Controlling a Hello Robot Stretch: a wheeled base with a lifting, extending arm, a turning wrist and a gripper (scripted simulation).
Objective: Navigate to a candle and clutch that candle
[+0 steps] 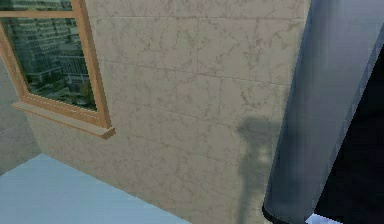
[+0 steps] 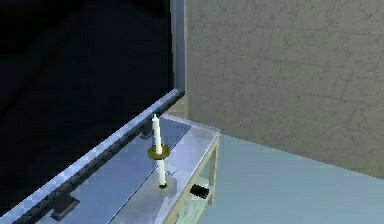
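- Two materials take up most of the forward view: a beige wall (image 1: 190, 90) of large square tiles with a mottled, marble-like veining, and a window (image 1: 55, 60) at the forward view's left in a plain, flat-sided frame of orange-brown wood with a jutting sill.
- Through the glass there are grey-green tower blocks.
- Below lies a smooth, pale blue floor (image 1: 60, 195).
- Along the forward view's right edge rises the rounded grey rim of a big dark panel (image 1: 320, 110), close to the camera and hiding the wall behind it.
- In the arm side view the candle (image 2: 157, 135) is a thin, white, straight stick standing upright, with a flat brass-coloured ring around its middle and a small base under it.
- It stands on a long surface (image 2: 192, 135) with a smooth grey top and pale cream wooden legs, near the surface's front edge.
- Just behind the candle, a wide black screen (image 2: 80, 70) in a grey metal-looking frame stands on the same surface, running along its length.
- A small dark object (image 2: 200, 189) lies low down beneath the surface's end; what it is cannot be told.
- The same veined tile wall (image 2: 290, 70) and pale floor (image 2: 300, 190) lie to the arm side view's right.
- The pincer's state, and whether it has hold of anything, cannot be told.
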